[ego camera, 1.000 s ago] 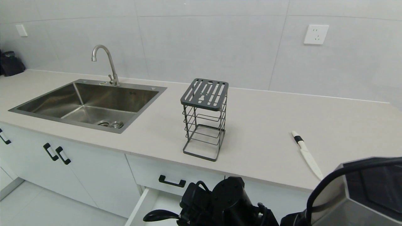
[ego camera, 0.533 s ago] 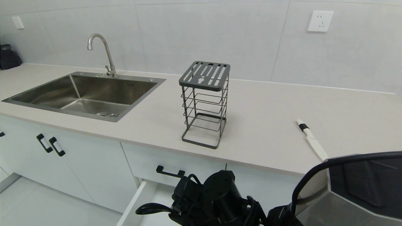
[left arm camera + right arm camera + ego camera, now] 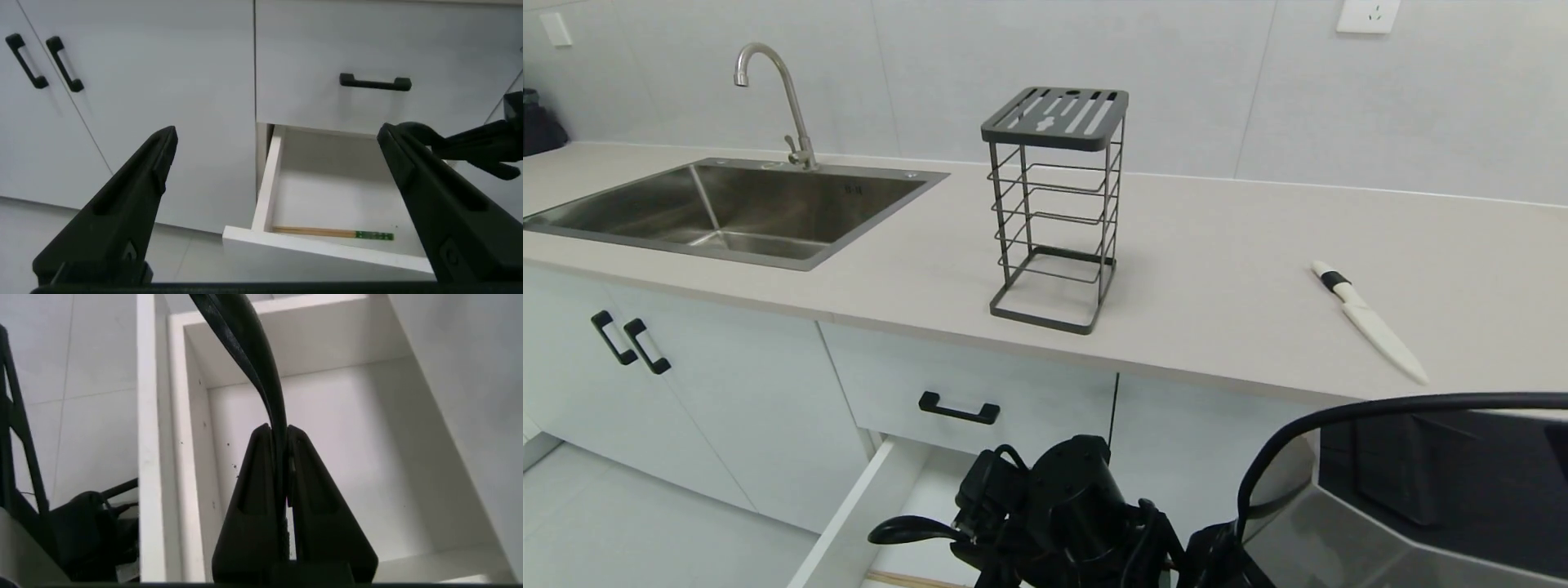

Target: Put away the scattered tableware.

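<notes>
Right gripper (image 3: 280,438) clamps a black spoon (image 3: 245,351) above the open drawer (image 3: 265,192) holding chopsticks (image 3: 327,233); left gripper (image 3: 278,139) spread wide nearby; white knife (image 3: 1368,322) on counter (image 3: 1217,269), right.

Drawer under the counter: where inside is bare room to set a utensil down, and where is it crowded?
The drawer floor is bare from back wall to middle. The chopsticks lie along the front wall; that strip is taken. The right end effector holds a black utensil.

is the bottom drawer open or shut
Open. The drawer is pulled out below the black handle, its white inside showing, with chopsticks lying near its front wall.
</notes>
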`<state>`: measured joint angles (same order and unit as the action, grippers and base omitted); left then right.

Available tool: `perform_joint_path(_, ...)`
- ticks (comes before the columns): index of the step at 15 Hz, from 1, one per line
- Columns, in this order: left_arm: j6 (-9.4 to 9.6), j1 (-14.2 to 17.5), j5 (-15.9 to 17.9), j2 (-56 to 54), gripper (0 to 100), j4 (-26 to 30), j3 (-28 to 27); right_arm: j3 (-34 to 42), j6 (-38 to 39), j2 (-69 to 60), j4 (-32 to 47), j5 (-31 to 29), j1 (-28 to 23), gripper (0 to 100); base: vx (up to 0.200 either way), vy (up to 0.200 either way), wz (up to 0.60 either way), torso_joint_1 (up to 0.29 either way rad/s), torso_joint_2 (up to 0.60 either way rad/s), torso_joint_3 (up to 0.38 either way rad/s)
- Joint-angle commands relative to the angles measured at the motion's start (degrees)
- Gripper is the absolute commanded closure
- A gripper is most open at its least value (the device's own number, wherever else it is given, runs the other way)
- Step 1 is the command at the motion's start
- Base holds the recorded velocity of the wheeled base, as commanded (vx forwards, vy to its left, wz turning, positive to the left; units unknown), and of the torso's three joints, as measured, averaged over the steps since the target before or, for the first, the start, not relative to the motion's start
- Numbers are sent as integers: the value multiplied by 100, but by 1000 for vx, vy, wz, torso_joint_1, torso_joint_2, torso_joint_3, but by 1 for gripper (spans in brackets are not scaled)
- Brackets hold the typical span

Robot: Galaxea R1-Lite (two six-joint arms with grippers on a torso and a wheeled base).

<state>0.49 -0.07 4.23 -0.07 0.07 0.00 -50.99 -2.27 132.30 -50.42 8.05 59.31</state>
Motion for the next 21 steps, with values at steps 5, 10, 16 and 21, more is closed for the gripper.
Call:
perform_joint_path(5,4,7,-1,7,0,1,0,-543,-55,419,85,4,-68,100,0,0,0,-252,412,160)
perform_joint_path(10,4,-1,-1,7,0,1,0,-904,-283,612,322,4,-148,100,0,0,0,-109,187,87)
perform_joint_path(16,-5,-1,-1,7,0,1,0,-1361,-450,973,533,-5,-235,100,0,0,0,0,0,0)
perform_joint_path(21,-5,-1,-1,7,0,1,0,-1932,-679,1175,1043,-14,-315,100,0,0,0,0,0,0)
